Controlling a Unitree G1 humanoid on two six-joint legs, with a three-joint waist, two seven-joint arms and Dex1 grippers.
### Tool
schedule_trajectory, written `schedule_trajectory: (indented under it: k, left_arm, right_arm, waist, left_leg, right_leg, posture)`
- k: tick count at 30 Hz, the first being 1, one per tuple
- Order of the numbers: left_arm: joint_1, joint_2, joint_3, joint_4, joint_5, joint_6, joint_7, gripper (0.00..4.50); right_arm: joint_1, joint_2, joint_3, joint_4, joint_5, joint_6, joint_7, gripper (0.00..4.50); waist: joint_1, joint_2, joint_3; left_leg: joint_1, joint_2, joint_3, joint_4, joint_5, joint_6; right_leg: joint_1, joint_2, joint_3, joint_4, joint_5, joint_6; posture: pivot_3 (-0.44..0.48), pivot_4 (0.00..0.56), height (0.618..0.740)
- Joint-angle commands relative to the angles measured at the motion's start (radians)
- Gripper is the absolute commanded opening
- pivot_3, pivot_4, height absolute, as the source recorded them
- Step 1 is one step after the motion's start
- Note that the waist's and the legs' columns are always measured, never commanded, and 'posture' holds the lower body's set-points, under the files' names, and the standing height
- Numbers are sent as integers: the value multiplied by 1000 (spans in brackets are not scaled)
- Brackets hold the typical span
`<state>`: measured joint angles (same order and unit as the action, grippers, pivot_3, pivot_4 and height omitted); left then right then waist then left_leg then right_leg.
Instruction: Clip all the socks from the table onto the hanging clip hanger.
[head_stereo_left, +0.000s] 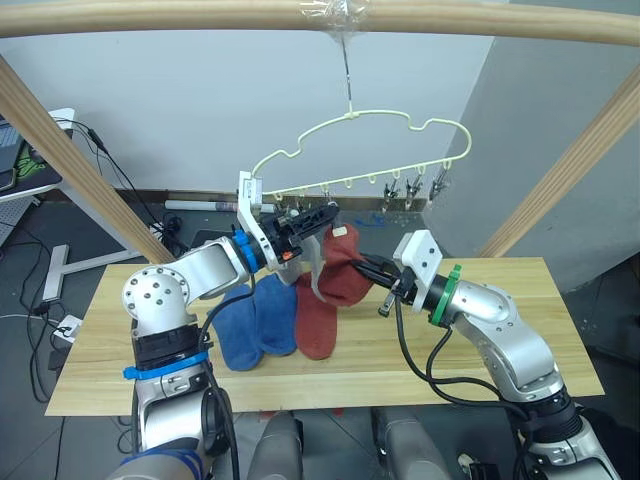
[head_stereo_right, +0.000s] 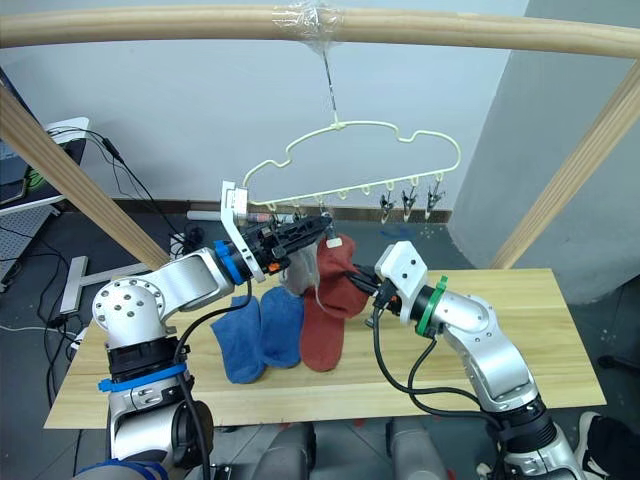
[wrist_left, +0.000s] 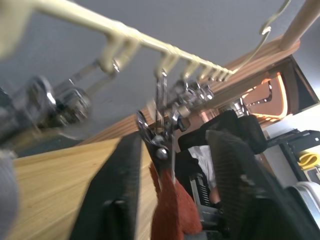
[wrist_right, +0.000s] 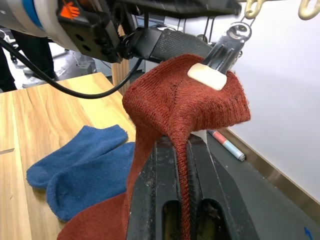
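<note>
Pale grey walls and round wooden frame poles (head_stereo_left: 60, 150) enclose the scene. A rust-red knit sock (wrist_right: 185, 107) is pinched between the closed fingers of the right gripper (wrist_right: 182, 150) and bitten by a metal clip (wrist_right: 220, 55) of the pale yellow wire clip hanger (head_stereo_left: 365, 150). Beside that clip, the left gripper (head_stereo_left: 318, 216) is held parted. Two blue socks (head_stereo_left: 255, 320) lie on the light plank table (head_stereo_left: 500, 330).
</note>
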<state>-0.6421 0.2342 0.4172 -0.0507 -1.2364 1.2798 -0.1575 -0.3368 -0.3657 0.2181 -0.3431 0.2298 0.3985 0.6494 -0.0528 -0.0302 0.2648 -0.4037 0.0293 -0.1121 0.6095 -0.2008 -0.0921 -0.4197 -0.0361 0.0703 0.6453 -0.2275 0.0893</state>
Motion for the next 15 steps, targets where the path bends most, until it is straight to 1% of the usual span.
schedule_trajectory:
  k: [1, 2, 4, 6, 8, 10, 11, 12, 13, 14, 15]
  left_arm:
    - [18, 28, 14, -49, -74, 5, 19, 3552]
    - [31, 37, 23, -55, -98, 13, 32, 3803]
    - [97, 102, 39, -110, -188, 50, 48, 4457]
    - [150, 176, 48, -153, -300, 58, 72, 4485]
    - [223, 273, 30, -226, -319, 78, 39, 4485]
    - [277, 328, -2, -283, -284, 64, 12, 4500]
    - [288, 340, -13, -293, -279, 49, 8, 4500]
    - [309, 352, -25, -317, -247, 28, 1, 4500]
    - [334, 372, -44, -366, -183, -13, -30, 4500]
    - [353, 387, -58, -402, -134, -45, -56, 4500]
    - [368, 409, -85, -449, -45, -112, -100, 4500]
  right_arm:
    - [-37, 30, -18, 34, 2, -24, -19, 0]
    - [-47, 43, -20, 58, -1, -27, -29, 0]
    - [-75, 77, -26, 158, -27, -46, -66, 0]
    - [-88, 104, -42, 220, -36, -47, -100, 0]
    - [-90, 129, -57, 249, -31, -45, -123, 0]
    - [-89, 142, -64, 261, -23, -41, -125, 548]
    - [-88, 144, -65, 264, -22, -41, -124, 701]
    - [-88, 148, -66, 271, -22, -39, -125, 1061]
    - [-87, 155, -69, 281, -26, -26, -141, 1345]
    - [-86, 161, -71, 288, -29, -16, -152, 1747]
    - [-79, 170, -81, 288, -28, 0, -174, 2082]
  waist:
    - [0, 0, 0]
    - [-3, 0, 0]
    - [-9, 0, 0]
    - [-5, 0, 0]
    - [6, 0, 0]
    - [15, 0, 0]
    - [23, 0, 0]
    - [28, 0, 0]
    - [35, 0, 0]
    - [38, 0, 0]
    - [41, 0, 0]
  left_leg:
    - [0, 0, 0, 0, 0, 0]
    - [0, 0, 0, 0, 0, 0]
    - [1, 0, 0, 0, 0, 0]
    - [1, 1, 1, -2, 0, 0]
    - [0, 1, 0, -2, 0, 0]
    - [0, 1, 0, -2, 0, 0]
    - [0, 0, 0, -2, 0, 0]
    - [0, 0, 0, -1, 0, 0]
    - [0, 0, 0, -1, 0, 0]
    - [0, 0, 0, -1, 0, 0]
    - [0, 0, 0, -1, 0, 0]
  right_leg:
    - [0, 0, 0, 0, 0, 0]
    - [0, 0, 0, 0, 0, 0]
    - [0, 0, 0, 1, 0, 0]
    - [-1, 0, 0, 2, 0, -1]
    - [-2, 0, 0, 2, -1, -2]
    - [-2, 0, 0, 1, -1, -2]
    - [-2, 0, 1, 1, -1, -2]
    - [-1, 0, 0, 0, -1, -2]
    - [-1, 0, 0, 0, -1, -2]
    - [-1, 0, 0, 0, -4, -7]
    - [-1, 0, 0, 0, -4, -8]
  posture:
    - [23, 224, 740]
    - [28, 223, 740]
    - [58, 224, 740]
    - [73, 224, 740]
    - [86, 222, 740]
    - [96, 221, 740]
    - [96, 221, 740]
    - [112, 223, 740]
    - [129, 224, 740]
    - [129, 224, 740]
    - [141, 225, 740]
